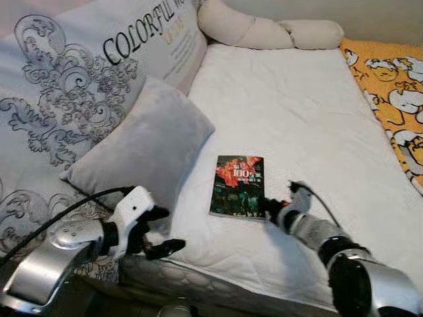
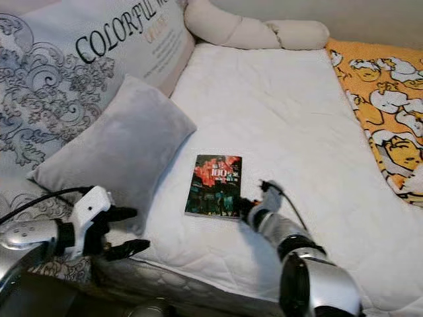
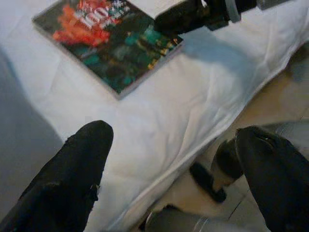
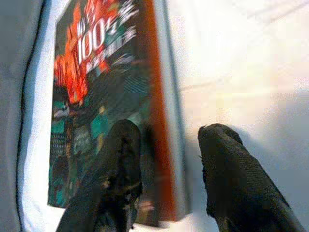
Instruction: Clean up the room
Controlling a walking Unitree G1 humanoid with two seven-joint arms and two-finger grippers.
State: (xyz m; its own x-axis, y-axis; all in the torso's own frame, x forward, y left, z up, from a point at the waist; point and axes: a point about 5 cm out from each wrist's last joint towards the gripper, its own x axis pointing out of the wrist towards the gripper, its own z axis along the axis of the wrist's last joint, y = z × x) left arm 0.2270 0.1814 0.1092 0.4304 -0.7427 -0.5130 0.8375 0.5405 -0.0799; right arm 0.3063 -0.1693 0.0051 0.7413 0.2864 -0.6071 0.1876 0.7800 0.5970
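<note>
With fingers parted astride the dark red-and-teal paperback book's [image 1: 237, 185] corner, right gripper [image 1: 269, 208] is hovering above the bed.

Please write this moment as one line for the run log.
right gripper: open, astride near right edge of book | left gripper: open, idle by grey pillow | book: flat on white bed

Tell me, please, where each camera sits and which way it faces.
Left eye: on the head, looking down at the white bed; both arms show.
Right eye: beside it, same scene.
Left wrist: looks along the open left tool at the bed edge and floor.
Right wrist: looks along the right tool, its fingers straddling the book's spine.
Shared: all see the book.
</note>
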